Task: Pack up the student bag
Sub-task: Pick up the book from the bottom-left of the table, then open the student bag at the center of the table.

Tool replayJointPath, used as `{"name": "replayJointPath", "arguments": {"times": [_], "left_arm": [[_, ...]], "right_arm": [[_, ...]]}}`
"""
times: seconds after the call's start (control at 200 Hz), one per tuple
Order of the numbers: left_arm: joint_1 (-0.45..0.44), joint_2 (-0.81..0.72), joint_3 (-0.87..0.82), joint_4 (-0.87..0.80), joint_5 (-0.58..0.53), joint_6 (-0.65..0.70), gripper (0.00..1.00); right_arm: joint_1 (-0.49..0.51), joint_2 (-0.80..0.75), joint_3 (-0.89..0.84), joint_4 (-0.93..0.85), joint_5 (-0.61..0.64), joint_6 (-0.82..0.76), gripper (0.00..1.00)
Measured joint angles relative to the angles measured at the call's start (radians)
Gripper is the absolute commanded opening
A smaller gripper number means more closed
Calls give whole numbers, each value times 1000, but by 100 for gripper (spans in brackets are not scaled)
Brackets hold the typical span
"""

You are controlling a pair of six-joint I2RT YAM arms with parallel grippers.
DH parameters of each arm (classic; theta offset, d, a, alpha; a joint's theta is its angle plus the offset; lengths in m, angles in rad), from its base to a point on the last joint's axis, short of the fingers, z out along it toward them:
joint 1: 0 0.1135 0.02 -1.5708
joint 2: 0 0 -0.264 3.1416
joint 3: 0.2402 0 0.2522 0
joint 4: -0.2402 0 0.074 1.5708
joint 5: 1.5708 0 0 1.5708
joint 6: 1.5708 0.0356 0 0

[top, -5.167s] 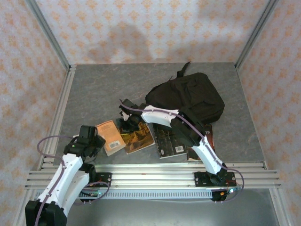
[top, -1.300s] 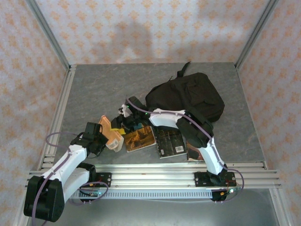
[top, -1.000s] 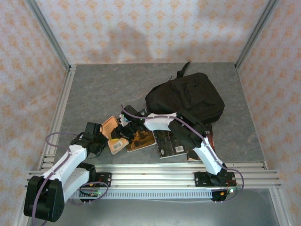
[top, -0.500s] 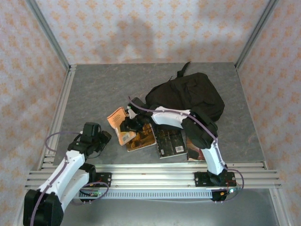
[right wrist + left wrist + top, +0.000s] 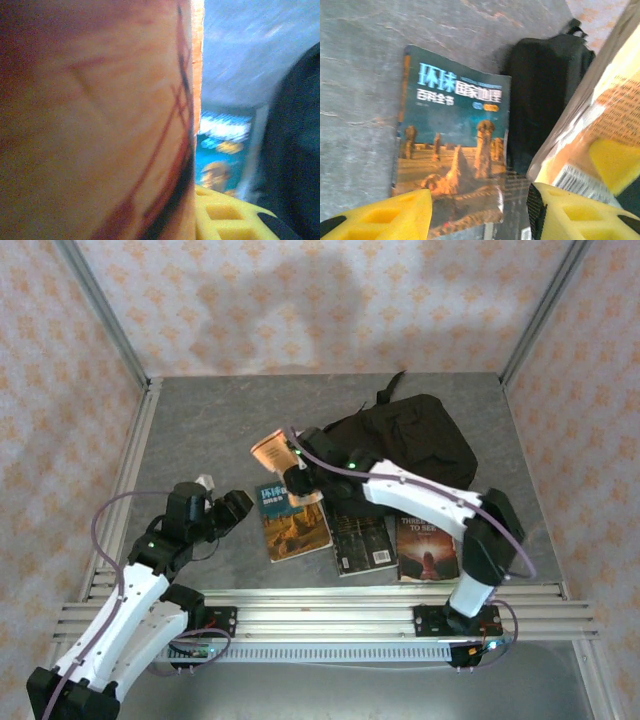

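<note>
The student bag (image 5: pixel 405 440), a large black backpack, lies at the back right of the table; it is also in the left wrist view (image 5: pixel 545 90). My right gripper (image 5: pixel 292 468) is shut on an orange paperback (image 5: pixel 270 452) and holds it tilted in the air just left of the bag. That orange cover (image 5: pixel 95 120) sits close against the right wrist camera, beside one yellow finger (image 5: pixel 225 217). My left gripper (image 5: pixel 235 508) is open with nothing in it, left of a teal picture book (image 5: pixel 293 525). In the left wrist view its yellow fingers (image 5: pixel 385 220) stand apart above that book (image 5: pixel 452 145).
A dark book (image 5: pixel 362 540) and a black-and-red book (image 5: pixel 427 545) lie flat right of the teal one, near the front rail (image 5: pixel 330 605). Metal frame posts and papered walls close in the table's sides and back. Bare grey tabletop (image 5: pixel 200 430) lies at the back left.
My left gripper opened, rose and moved toward the back right. The right gripper took the orange paperback and carried it up and back toward the bag, uncovering the teal book.
</note>
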State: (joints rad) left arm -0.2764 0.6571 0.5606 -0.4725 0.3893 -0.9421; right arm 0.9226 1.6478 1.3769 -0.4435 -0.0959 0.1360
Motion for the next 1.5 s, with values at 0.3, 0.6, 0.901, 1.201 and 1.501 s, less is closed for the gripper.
{"name": "replayJointPath", "arguments": {"times": [0.3,0.6,0.901,1.201,1.501], "left_arm": [[-6,41,242,-52,143,-35,66],[-50,116,279,15,296,-238,89],[-143,143,294,105,280,-314,86],[-156,188,344,129,245,-287,84],[-156,251,381,176,230,-268,81]], "right_arm": [[78,-206,-403,500,510,-745,0],[164,-201,-521,992,711,-1312,0],[193,-229,-532,1081,740,-1413,0],[194,-357,-538,947,722,-1335,0],[194,-410,-540,811,671,-1246,0]]}}
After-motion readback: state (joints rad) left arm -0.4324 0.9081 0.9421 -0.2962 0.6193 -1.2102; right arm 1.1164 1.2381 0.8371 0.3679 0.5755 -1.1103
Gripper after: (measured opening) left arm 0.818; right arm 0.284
